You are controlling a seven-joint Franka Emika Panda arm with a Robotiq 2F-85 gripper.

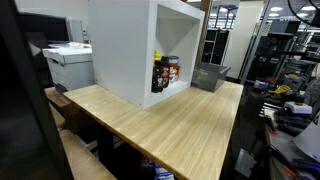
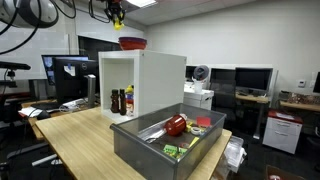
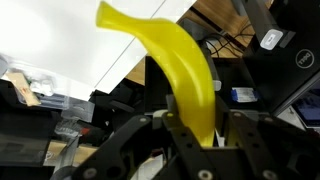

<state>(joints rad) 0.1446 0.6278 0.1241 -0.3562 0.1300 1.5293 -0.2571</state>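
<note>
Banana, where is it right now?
In the wrist view the banana is held by the gripper; in an exterior view it hangs up above the red bowl atop the white cabinet.

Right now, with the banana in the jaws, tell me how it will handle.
The banana is likely stiff: it stands out from the jaws without drooping. Its glossy, even yellow skin hints at plastic, so it is probably light and a little slippery. Being curved, it may pivot in the grip.
</note>
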